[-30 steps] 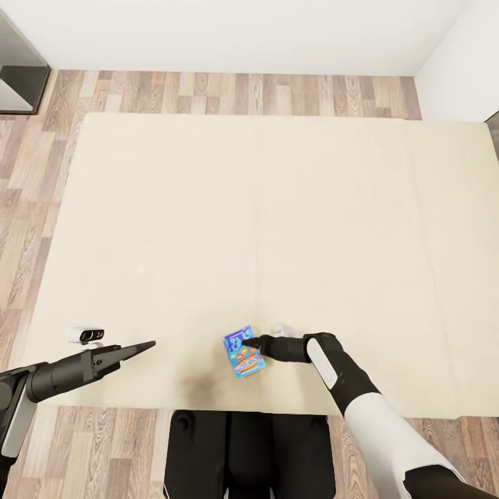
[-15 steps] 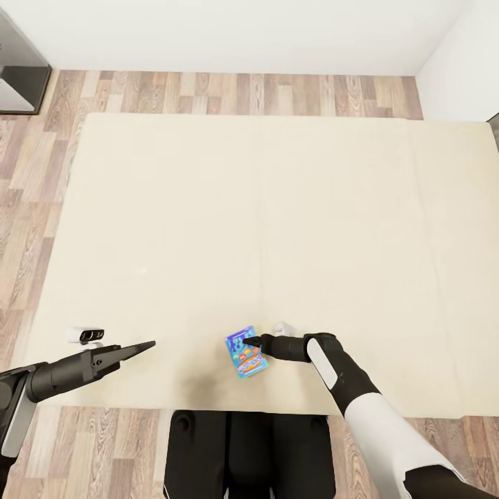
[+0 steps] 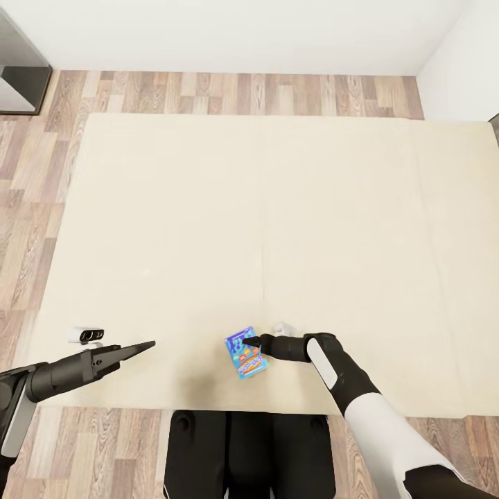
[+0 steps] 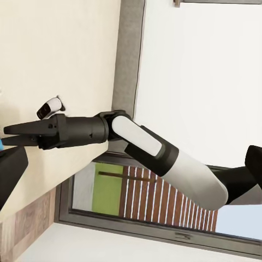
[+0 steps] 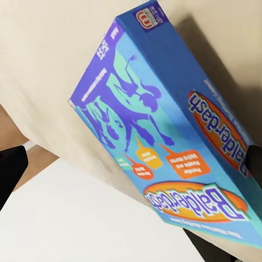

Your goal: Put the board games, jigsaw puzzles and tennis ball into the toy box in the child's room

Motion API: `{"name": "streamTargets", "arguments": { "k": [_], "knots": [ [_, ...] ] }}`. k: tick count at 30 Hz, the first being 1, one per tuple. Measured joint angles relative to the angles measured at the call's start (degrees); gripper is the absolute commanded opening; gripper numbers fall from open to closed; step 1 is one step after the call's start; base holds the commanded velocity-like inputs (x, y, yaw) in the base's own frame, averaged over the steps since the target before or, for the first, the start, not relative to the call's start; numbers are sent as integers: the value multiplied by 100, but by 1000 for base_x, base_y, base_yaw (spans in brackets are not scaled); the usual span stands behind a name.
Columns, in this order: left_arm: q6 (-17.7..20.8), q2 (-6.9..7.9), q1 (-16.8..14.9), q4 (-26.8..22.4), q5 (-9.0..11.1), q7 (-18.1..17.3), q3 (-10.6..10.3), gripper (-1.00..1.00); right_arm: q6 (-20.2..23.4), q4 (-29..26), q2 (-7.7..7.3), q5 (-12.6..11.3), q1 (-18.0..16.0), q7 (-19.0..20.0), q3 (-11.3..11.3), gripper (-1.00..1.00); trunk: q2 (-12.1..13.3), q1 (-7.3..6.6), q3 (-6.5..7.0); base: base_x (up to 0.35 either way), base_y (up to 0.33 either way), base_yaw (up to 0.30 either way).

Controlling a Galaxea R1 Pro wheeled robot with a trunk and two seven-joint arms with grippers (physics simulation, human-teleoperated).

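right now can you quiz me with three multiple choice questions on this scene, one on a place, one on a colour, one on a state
1. Where is the blue game box?
A. near the close edge of the bed
B. on the wood floor
C. at the far corner of the bed

2. What colour is the oval name badge on the box lid?
A. green
B. orange
C. black

3. How does the right pincer stand to the box?
A. far off over the floor
B. at the box's edge, with the box tilted off the mattress
C. holding it high overhead

Answers:
1 A: the head view shows the box close to the near edge of the bed.
2 B: the right wrist view shows orange ovals on the blue lid.
3 B: the pincer tips meet the box edge, and the wrist view shows one side lifted.
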Motion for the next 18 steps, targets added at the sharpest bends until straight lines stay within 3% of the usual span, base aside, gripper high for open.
{"name": "streamTargets", "arguments": {
  "k": [18],
  "knots": [
    [-4, -3, 0, 0, 0, 0, 0, 100, 34, 149, 9, 17, -2, -78, -1, 100, 0, 0, 0, 0, 0, 0]
  ]
}}
